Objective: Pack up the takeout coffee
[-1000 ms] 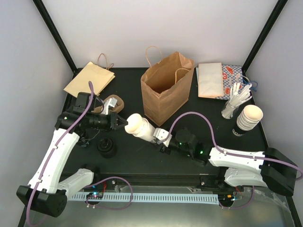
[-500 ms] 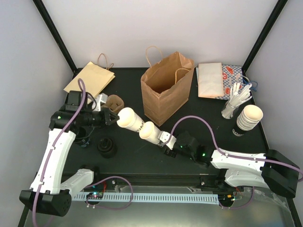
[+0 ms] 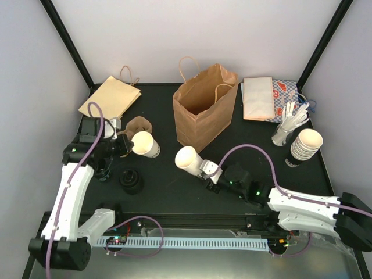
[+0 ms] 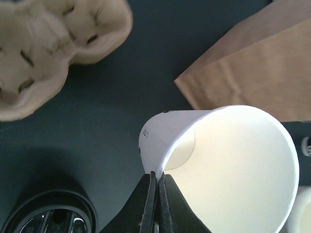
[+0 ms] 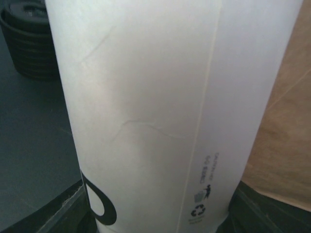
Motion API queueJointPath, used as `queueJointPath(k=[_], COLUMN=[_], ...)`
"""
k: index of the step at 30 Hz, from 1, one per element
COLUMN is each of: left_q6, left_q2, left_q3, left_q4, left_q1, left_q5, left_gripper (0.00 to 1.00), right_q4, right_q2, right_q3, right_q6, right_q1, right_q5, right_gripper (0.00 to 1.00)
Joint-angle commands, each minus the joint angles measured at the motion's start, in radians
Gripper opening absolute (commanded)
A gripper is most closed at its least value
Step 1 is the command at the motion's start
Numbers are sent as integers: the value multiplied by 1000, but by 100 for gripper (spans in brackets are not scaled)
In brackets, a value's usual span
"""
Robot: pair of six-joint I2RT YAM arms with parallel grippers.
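The takeout coffee cup, white with a cream inside and small dark print, lies on its side with its mouth to the left. My left gripper is shut on its rim. In the left wrist view the fingertips pinch the cup's wall. My right gripper is shut on a second white cup, held tilted in front of the open brown paper bag. That cup fills the right wrist view, with the gripper round its base. The two cups are apart.
A brown cup carrier sits beside the left gripper. A stack of black lids lies near the front left. A flat paper bag is at the back left. Napkins, cutlery and stacked cups are at the right.
The two cups were nested end to end and have come apart. My left gripper drew its cup leftward. My right gripper kept the other cup and shifted slightly right.
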Motion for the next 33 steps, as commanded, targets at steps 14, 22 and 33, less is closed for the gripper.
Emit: queueJointPath(k=[14,22,33], left_q6=[-184,-187,-161], left_q2=[251,305,291], left_q3=[-287,-297,-272], left_q4=[413,420,372], left_q1=[-34,-36,-44], left_q5=[-136,-147,-193], left_gripper=[2,2,3], right_q4=[-35,-27,-18], right_q2=[-255,-245,-242], right_q3=[-35,-32,-40], right_q6=[33,33,39], right_q1=[-2,-2,-2], right_q5=[4,-11,-16], right_gripper=[62,62,62])
